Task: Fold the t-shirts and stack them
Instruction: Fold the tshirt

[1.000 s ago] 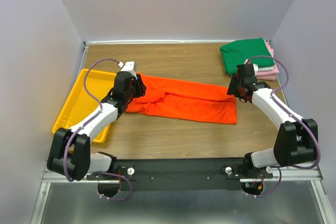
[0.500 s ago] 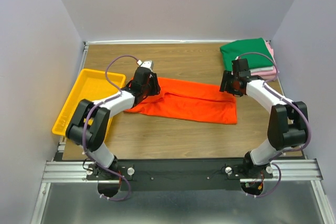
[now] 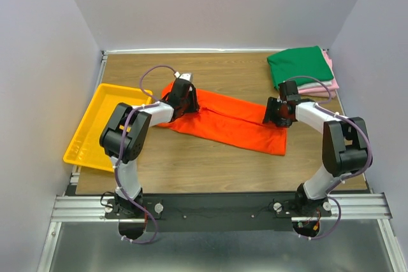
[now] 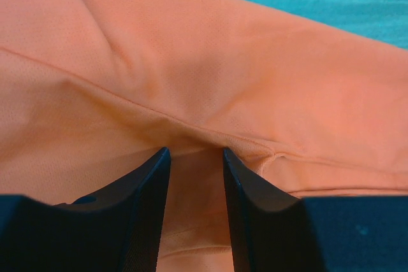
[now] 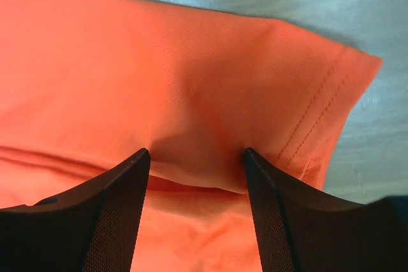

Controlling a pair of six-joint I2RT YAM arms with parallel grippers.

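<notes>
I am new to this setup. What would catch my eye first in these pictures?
First the bright orange t-shirt, lying half folded across the middle of the table, with the left end effector and right end effector at its two ends. Next, the yellow tray at the left edge and the dark green t-shirt folded in the far right corner.
</notes>
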